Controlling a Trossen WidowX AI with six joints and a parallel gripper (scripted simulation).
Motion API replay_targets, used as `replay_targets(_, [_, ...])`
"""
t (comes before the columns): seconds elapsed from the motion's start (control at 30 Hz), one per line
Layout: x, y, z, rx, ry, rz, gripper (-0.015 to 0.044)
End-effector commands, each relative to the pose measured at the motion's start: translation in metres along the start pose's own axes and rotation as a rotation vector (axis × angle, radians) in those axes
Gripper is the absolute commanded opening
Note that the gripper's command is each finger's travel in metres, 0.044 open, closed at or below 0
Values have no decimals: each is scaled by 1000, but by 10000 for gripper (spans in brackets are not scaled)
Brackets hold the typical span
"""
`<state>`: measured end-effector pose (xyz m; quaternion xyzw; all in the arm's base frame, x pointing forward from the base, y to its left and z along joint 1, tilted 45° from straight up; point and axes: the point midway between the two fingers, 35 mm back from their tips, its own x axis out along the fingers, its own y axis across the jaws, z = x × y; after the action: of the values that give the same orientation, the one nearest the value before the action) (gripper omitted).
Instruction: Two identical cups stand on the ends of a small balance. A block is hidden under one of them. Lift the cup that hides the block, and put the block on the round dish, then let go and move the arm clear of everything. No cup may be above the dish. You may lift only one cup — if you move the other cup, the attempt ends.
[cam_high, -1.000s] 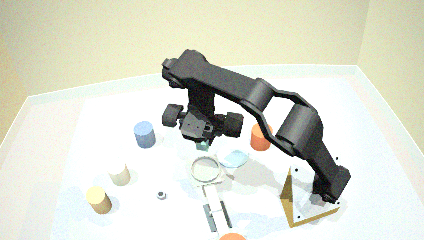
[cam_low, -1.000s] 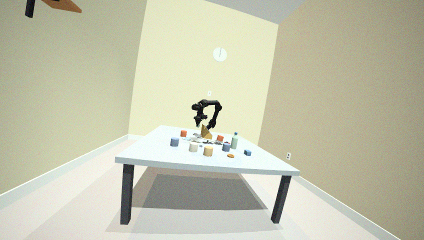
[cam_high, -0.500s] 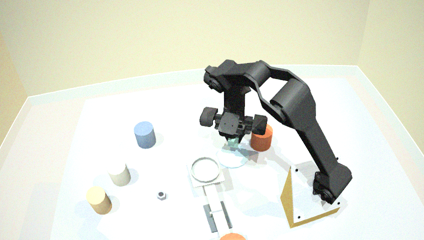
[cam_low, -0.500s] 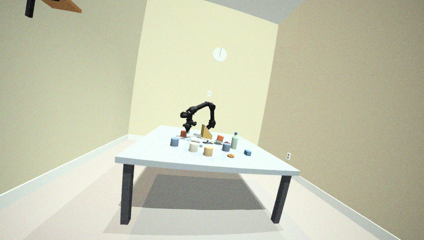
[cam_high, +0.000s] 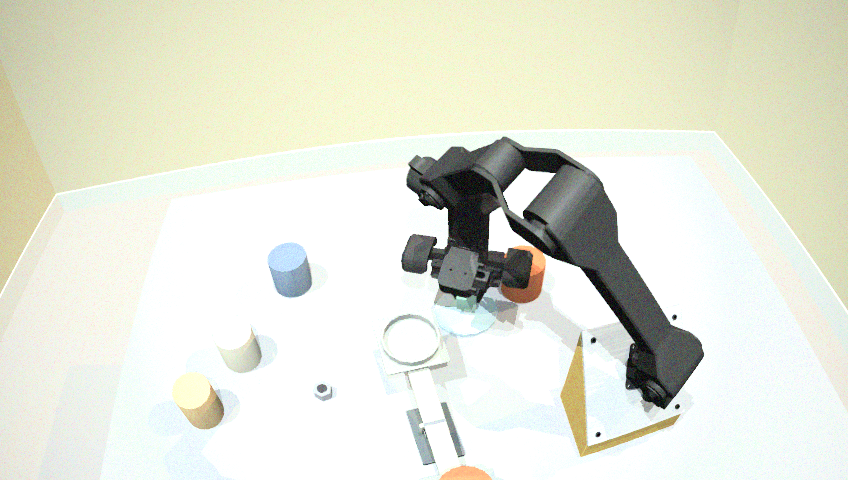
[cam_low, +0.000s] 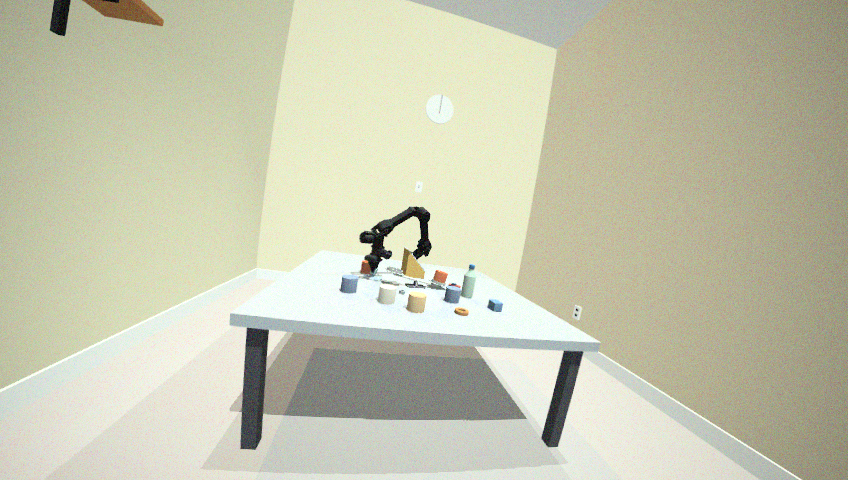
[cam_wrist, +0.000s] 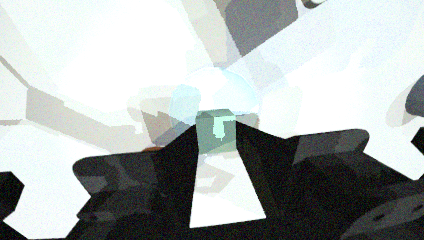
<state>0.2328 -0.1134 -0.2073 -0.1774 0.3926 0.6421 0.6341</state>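
My gripper (cam_high: 465, 299) (cam_low: 373, 268) (cam_wrist: 214, 127) is shut on the green block (cam_high: 465, 303) (cam_wrist: 216, 125), low over the pale blue round dish (cam_high: 470, 324) (cam_wrist: 236, 86). Whether the block touches the dish, I cannot tell. One orange cup (cam_high: 524, 293) (cam_low: 364, 267) stands on the table beside the dish, partly behind the gripper in the top view. The other orange cup (cam_high: 465, 474) (cam_low: 440, 276) is at the near end of the balance (cam_high: 425, 389). The pan (cam_high: 410, 360) at the balance's far end is bare, close beside the dish.
A blue cylinder (cam_high: 290, 273) (cam_low: 349, 284), a cream cylinder (cam_high: 241, 350) (cam_low: 387, 294) and a tan cylinder (cam_high: 201, 404) (cam_low: 416, 302) stand at the left in the top view. A nut (cam_high: 323, 390) lies near the balance. A wedge (cam_high: 573, 392) (cam_low: 410, 265) stands by the arm's base. A bottle (cam_low: 468, 284) stands farther along.
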Motion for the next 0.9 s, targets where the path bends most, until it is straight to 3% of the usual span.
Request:
replay_targets(0.0, [3, -1, 1, 2, -4, -7, 0])
replay_targets(0.43, [21, -1, 1, 1, -5, -7, 0])
replay_targets(0.87, [16, -2, 0, -3, 3, -9, 341])
